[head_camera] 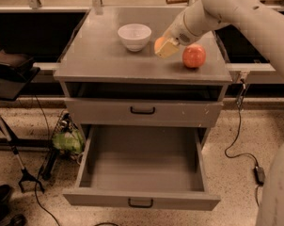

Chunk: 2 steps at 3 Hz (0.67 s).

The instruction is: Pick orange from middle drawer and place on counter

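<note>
Orange (158, 43) sits between the fingers (169, 47) of the gripper (164, 48), which are opening around it, and only its left edge shows past the pale pad. The gripper hangs low over the back half of the grey table (99, 55), between the white bowl (135, 36) on its left and a larger reddish fruit (194, 56) on its right. It is just beside the bowl and near the fruit. Whether the orange touches the table I cannot tell. The pale arm (226, 8) reaches in from the upper right. Below, the upper drawer (109, 111) is shut, and the middle drawer (142, 199) stands pulled far out toward the camera, its grey floor in plain sight.
</note>
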Available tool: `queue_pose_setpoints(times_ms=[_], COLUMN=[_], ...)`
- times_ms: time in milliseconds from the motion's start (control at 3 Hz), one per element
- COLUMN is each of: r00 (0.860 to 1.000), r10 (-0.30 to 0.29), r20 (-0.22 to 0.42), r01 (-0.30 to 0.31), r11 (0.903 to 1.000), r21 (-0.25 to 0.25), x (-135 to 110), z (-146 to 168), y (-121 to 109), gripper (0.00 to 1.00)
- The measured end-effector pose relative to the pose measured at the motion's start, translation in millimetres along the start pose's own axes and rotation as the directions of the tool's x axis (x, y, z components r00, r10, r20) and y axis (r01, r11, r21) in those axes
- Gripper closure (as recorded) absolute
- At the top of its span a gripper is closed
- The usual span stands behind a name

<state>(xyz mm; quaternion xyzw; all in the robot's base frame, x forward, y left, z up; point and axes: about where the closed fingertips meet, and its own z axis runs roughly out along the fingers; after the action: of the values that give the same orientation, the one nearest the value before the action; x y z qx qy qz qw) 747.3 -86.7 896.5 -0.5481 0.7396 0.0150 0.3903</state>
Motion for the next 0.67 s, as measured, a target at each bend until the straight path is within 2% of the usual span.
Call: queue_pose_setpoints(times_ms=[333,667], r00=[1.000,1.000], r10=[0.005,0.007], r20=[-0.001,-0.005], r01=[-0.005,-0.007], r11=[1.0000,0.9999], r21=[-0.003,-0.010], x=[-0.6,-0.4], z=[5.3,10.7], y=[-1.7,0.0], gripper=[0.11,0.00])
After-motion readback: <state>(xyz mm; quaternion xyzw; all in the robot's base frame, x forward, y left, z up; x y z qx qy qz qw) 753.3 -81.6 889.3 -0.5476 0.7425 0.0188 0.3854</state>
